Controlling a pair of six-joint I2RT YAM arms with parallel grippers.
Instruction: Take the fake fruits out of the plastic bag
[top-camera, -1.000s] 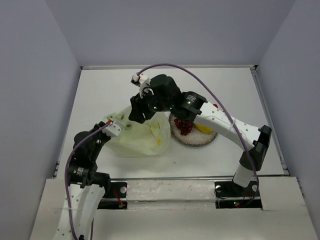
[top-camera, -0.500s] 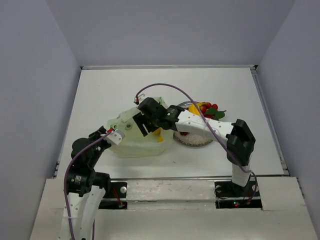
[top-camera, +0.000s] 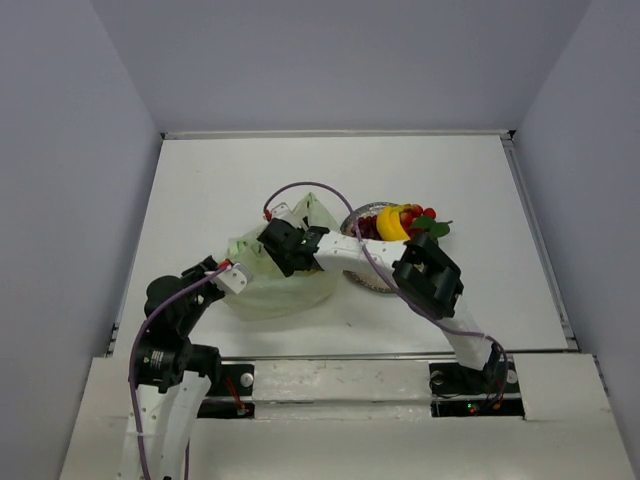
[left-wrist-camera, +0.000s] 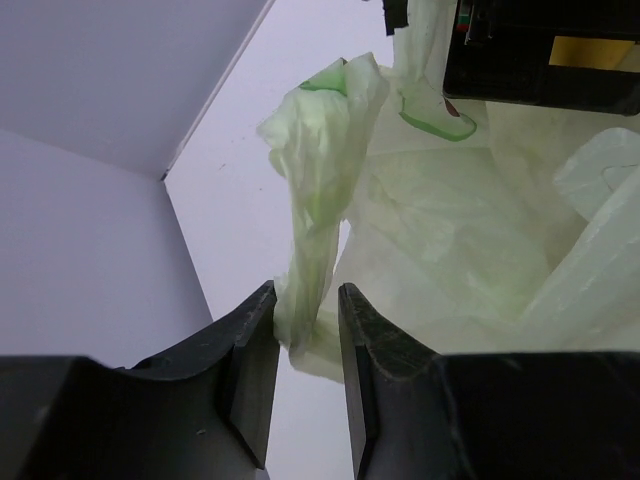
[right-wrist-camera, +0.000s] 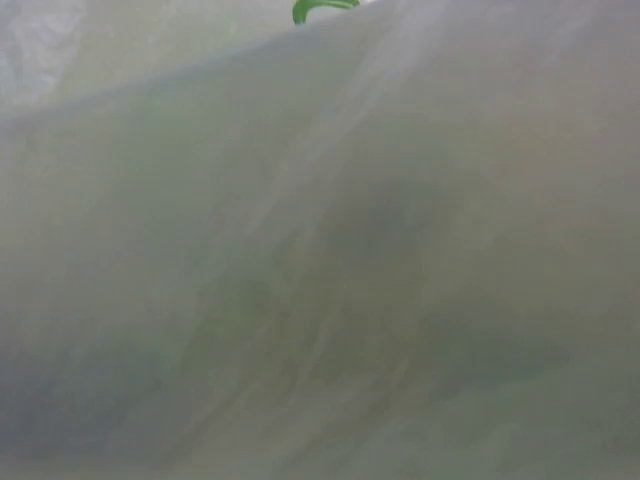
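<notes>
the plastic bag (top-camera: 290, 285) lies slumped on the table (top-camera: 200, 180), just left of the plate (top-camera: 368, 283). a banana (top-camera: 392, 222), red berries (top-camera: 420, 214) and dark grapes (top-camera: 368, 229) already sit on that plate. the right gripper (top-camera: 280, 246) is down on the bag's upper part, seemingly in its mouth; i cannot tell whether it is spread or clenched. the left gripper (left-wrist-camera: 306, 300) is clamped on a fold of the bag's edge. to do this step well, the left should hold that fold high and taut so the mouth gapes while the right feels for any fruit left inside. the left wrist view shows the pinch plainly, which the top view hides. the right wrist view gives only blurred film, with no fruit and no fingers.
</notes>
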